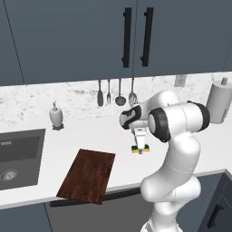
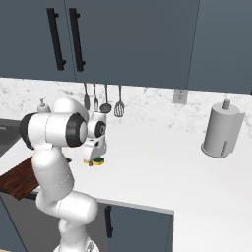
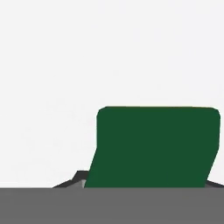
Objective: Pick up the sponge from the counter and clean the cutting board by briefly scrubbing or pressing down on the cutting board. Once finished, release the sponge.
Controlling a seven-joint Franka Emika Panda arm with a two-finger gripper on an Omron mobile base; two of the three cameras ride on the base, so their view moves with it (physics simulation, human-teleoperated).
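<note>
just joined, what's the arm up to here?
The arm has its gripper down on the white counter, shut on the sponge, the green-topped yellow block. In both base views the sponge sits low at the counter, between the fingers; whether it has lifted off is hard to tell. The cutting board lies to the arm's left, near the counter's front edge beside the sink, with nothing on it. So the pick is at the grasp stage and scrubbing has not started.

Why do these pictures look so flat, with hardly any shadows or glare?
Left base view: even light, faint shadow under the cutting board, slightly soft edges. Right base view: the white counter shows no glare. Hand view: the sponge is a flat green patch against blank white.
</note>
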